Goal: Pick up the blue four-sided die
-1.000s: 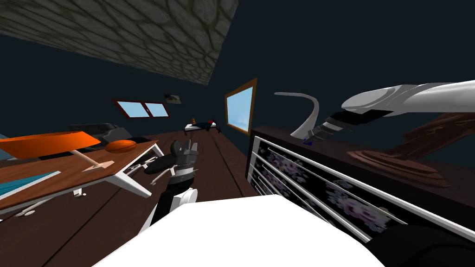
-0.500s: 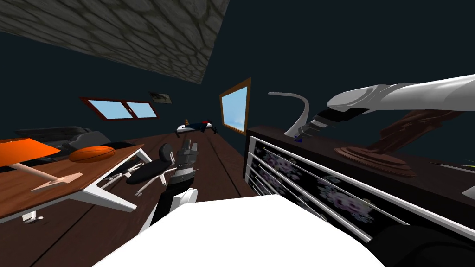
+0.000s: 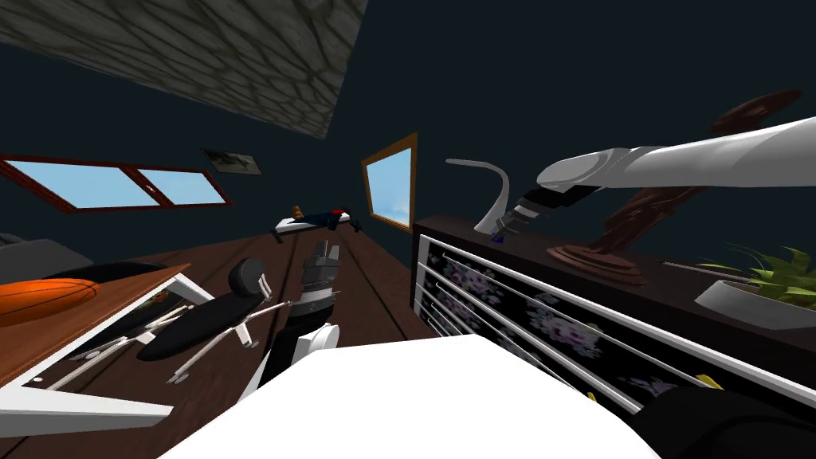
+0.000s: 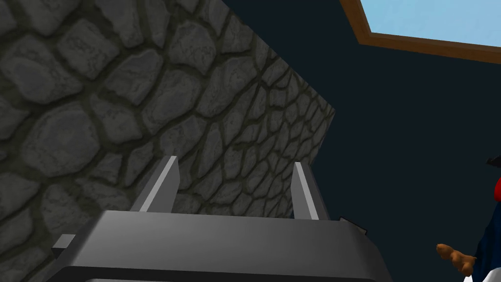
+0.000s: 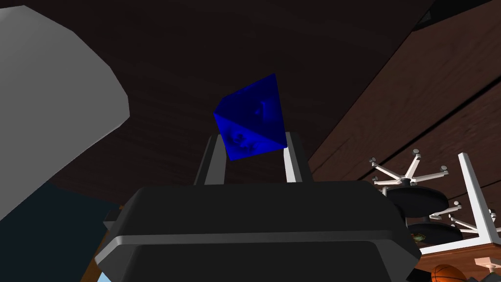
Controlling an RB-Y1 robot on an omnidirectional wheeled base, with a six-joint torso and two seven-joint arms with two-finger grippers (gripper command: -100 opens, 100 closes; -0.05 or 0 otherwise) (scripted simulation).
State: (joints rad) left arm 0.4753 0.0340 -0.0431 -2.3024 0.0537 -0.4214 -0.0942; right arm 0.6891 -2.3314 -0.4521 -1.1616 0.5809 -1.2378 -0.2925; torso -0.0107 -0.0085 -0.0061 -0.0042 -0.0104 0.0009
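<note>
The die [image 5: 252,120] is deep blue, the dark sideboard front [image 3: 558,331] seemingly flower-patterned.

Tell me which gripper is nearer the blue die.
Right. The right gripper is shut on the blue die, pressing its sides. The left gripper hangs open in front of me, far from it.

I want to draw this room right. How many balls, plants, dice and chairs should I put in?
Orange basketball: 1
Potted plant: 1
Blue die, pinched in the right gripper: 1
Black office chairs: 2
Total: 5
</note>
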